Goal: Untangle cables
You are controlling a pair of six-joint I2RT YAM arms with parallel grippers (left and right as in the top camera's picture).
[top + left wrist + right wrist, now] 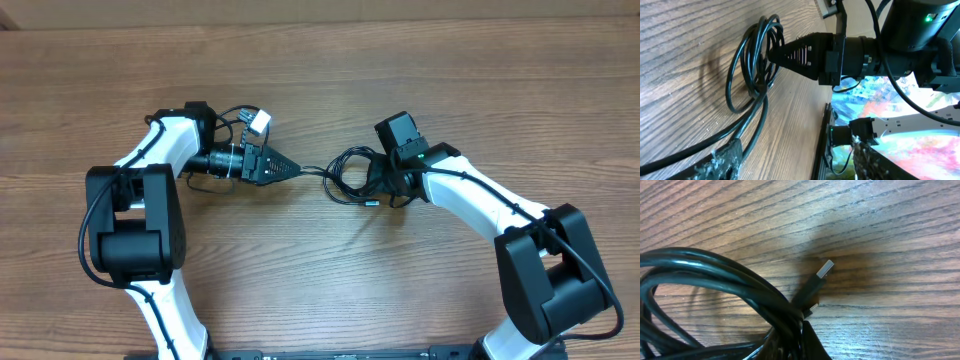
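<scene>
The cables are thin black cords coiled in a small bunch at the table's middle. Several strands run left to my left gripper, which is turned on its side. In the left wrist view the cables loop on the wood and strands pass along the lower finger, with the left gripper open wide. My right gripper is shut on the bunch from the right, and its tip pokes into the coil. In the right wrist view the cables are pinched between its fingers. A silver-tipped plug sticks out beyond them.
The wooden table stretches all around the bunch. The arm bases stand at the front left and front right. A dark rail runs along the front edge.
</scene>
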